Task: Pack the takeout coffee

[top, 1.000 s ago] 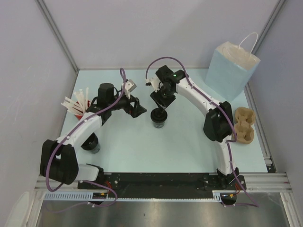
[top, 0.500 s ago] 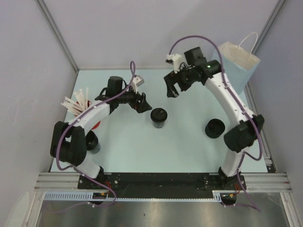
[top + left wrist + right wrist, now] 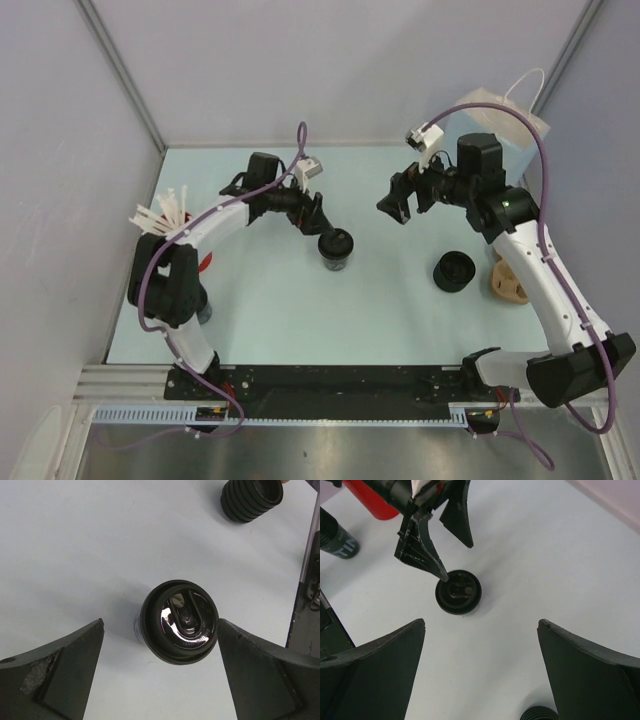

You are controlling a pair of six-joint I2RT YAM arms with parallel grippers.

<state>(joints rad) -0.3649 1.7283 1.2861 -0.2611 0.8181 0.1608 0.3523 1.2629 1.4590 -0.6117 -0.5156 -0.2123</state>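
**Left hand lined up on the coffee, grasp not yet made.**
The short black disposable cup with black plastic sip lid (image 3: 179, 628) stands upright mid-table (image 3: 280, 320), framed by the spread, empty left hand (image 3: 310, 218). The right hand (image 3: 397, 208) is released, well apart. Recommend lowering below the lid rim, closing squarely on the cup wall and keeping it upright toward the pale-blue paper bag (image 3: 505, 125).

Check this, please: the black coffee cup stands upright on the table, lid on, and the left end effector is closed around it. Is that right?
Not quite. The left end effector is open, not closed around the black coffee cup, as the left wrist view shows. The rest is right.
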